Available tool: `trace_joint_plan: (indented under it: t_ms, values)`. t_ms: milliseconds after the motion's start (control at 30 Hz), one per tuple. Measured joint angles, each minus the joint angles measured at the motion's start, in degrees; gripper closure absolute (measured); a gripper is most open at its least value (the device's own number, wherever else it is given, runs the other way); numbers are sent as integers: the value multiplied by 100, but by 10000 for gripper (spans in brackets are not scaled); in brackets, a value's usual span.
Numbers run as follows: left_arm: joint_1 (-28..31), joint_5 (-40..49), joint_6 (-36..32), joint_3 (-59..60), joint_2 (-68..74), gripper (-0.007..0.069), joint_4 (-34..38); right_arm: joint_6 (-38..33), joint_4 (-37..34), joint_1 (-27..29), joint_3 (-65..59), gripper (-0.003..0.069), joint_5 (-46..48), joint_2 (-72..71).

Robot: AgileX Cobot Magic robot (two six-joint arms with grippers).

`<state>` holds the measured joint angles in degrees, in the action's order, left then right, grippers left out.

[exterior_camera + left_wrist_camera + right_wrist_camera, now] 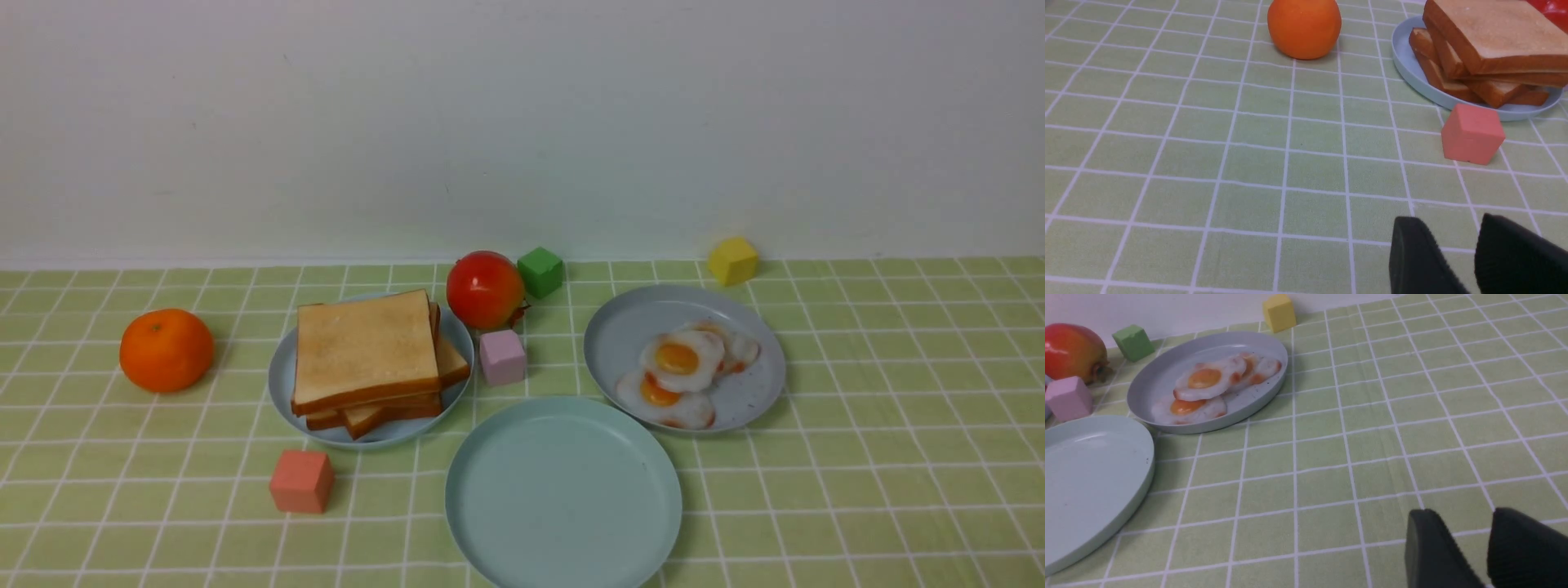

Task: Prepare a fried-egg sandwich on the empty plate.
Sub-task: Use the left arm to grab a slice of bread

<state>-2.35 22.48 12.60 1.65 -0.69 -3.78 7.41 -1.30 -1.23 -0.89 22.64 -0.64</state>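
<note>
The empty plate [563, 498], pale aqua-green, lies at the near middle of the checked cloth; its edge also shows in the right wrist view [1086, 477]. A loose pile of toast slices [363, 347] [1490, 36] rests on a grey-blue plate [282, 376] to its far left. Several toy fried eggs [682, 359] [1208, 379] overlap on another grey-blue plate [629, 335] to its far right. A fried-egg sandwich is out of view. My left gripper [1449, 222] hangs open over bare cloth, short of the toast. My right gripper [1464, 516] is open over bare cloth, right of the eggs. Neither arm shows in the front view.
An orange [166, 349] sits at the left and a tomato [485, 289] right of the toast. Small cubes lie around: salmon [301, 481], lilac [502, 357], green [540, 271], yellow [732, 260]. A white wall closes off the back.
</note>
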Motion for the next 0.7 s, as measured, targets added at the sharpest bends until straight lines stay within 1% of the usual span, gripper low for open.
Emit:
trace_joint_plan:
  t_ms: [300,400,500,533,600,633,667,700]
  values:
    - [0,-19,0,0,0,386,6,0,0,0,0,421,-24,0]
    - [0,-311,0,0,0,386,16,0,0,0,-7,421,-83,0]
    - [0,-817,0,0,0,386,22,0,0,0,-53,421,-321,0]
    - [0,-858,0,0,0,386,22,0,0,0,-50,421,-349,0]
    - [0,-1439,0,0,0,386,22,0,0,0,-63,421,-810,0]
    - [0,-1488,0,0,0,386,22,0,0,0,-63,421,-859,0]
    - [0,-1888,0,0,0,386,33,0,0,0,-63,421,-1333,0]
    - [0,-2074,0,0,0,386,39,0,0,0,-63,421,-1579,0]
